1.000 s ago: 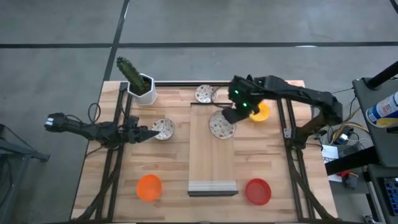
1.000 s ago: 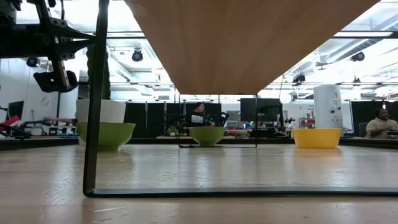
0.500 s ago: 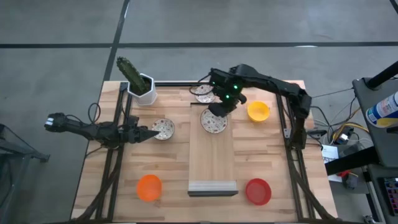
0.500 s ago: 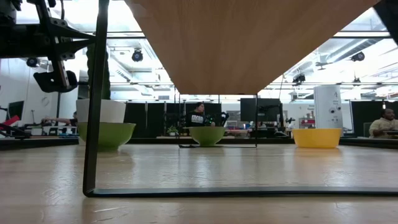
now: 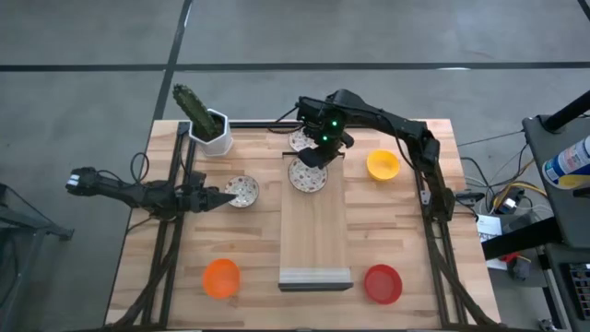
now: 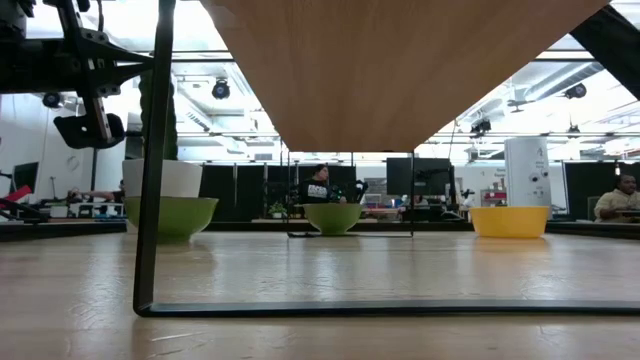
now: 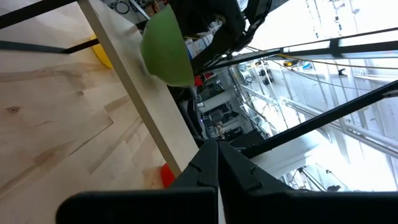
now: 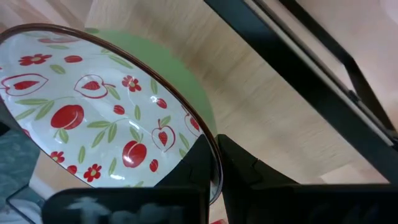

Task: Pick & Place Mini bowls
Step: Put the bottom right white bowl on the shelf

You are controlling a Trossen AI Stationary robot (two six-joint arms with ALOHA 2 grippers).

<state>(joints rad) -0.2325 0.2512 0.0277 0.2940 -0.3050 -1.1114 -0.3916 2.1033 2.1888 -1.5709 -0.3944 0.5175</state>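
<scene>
My right gripper (image 5: 314, 158) is shut on a speckled white bowl (image 5: 307, 175) with a green outside, over the far end of the raised wooden board (image 5: 315, 231). The bowl also shows in the left wrist view (image 7: 165, 45). A second speckled bowl (image 5: 299, 141) sits on the table behind it, partly hidden by the arm. A third speckled bowl (image 5: 242, 191) sits at the left. My left gripper (image 5: 222, 197) is shut, level and empty, just left of that bowl. The yellow bowl (image 5: 383, 165), orange bowl (image 5: 220, 278) and red bowl (image 5: 383, 283) rest on the table. My right gripper pinches the bowl's rim (image 8: 214, 152), one finger (image 8: 193, 168) inside the bowl and one (image 8: 245, 168) on its green outside. The fingers come from the far right, slanting down. The bowl is tilted and lifted clear of the board.
A white square pot with a cactus (image 5: 210, 129) stands at the far left corner. The raised board's black metal legs (image 6: 150, 200) stand on the table. There is free table between the orange bowl and the left speckled bowl. People sit in the room beyond the table.
My right gripper has carried the speckled bowl toward the table's left and far edges, from beside the yellow bowl to the far end of the board. The bowl has stayed in the hold. The yellow bowl now shows whole.
</scene>
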